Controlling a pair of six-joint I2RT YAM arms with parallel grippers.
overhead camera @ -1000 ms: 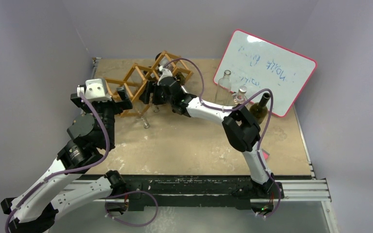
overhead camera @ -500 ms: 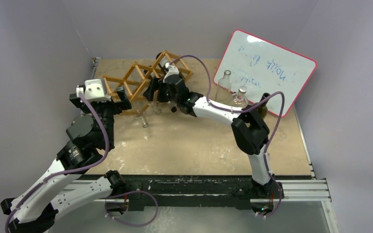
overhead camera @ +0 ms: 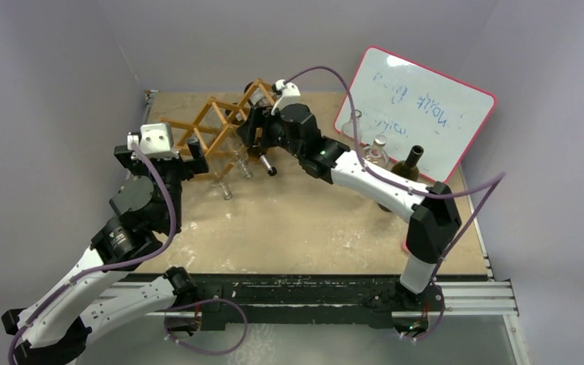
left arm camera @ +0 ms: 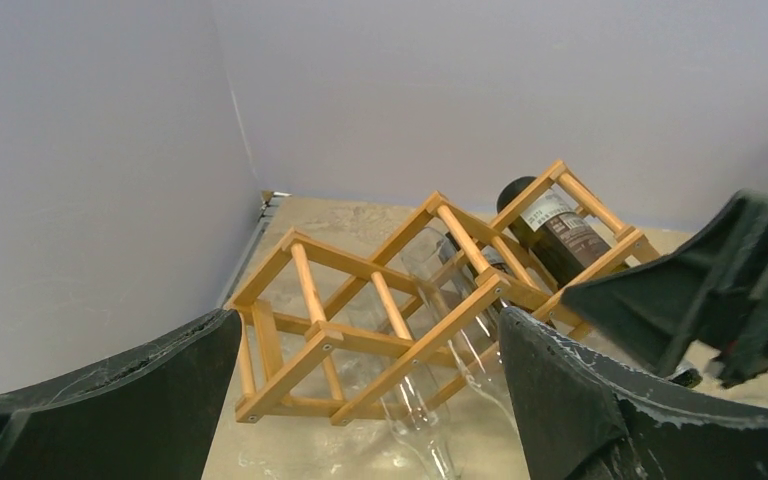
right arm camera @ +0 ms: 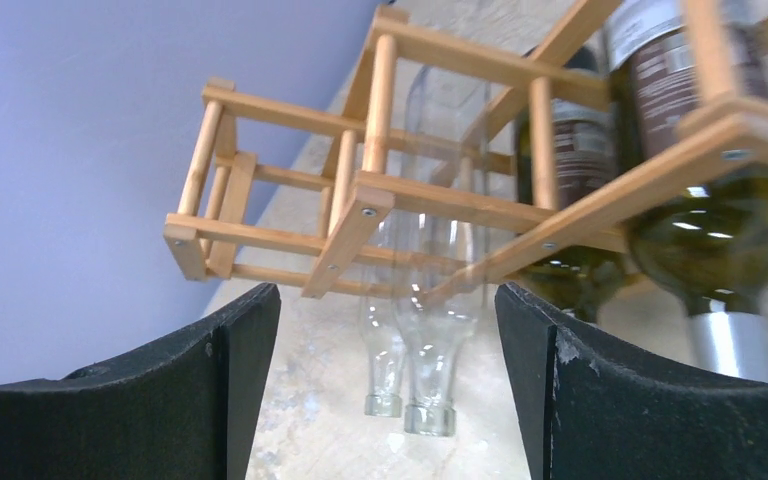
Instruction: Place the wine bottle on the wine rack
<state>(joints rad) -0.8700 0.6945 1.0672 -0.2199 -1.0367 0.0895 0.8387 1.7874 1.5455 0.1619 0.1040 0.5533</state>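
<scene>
Wine bottle point(right arm camera: 710, 240) seated in wine rack point(right arm camera: 450, 203), 11 o'clock (release step, I judge). Right gripper point(right arm camera: 385, 305) and left gripper point(left arm camera: 370, 330) wide, empty. Next: withdraw right without nudging rack.

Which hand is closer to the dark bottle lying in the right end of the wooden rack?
Right. The right hand is open just in front of the dark bottle, by its neck. The left hand is open at the far left end of the rack.

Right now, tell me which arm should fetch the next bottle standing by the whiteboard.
Right. The right arm runs beside the dark bottle at the whiteboard, its jaws open and empty; the left arm sits at the wine rack, farther off.
</scene>
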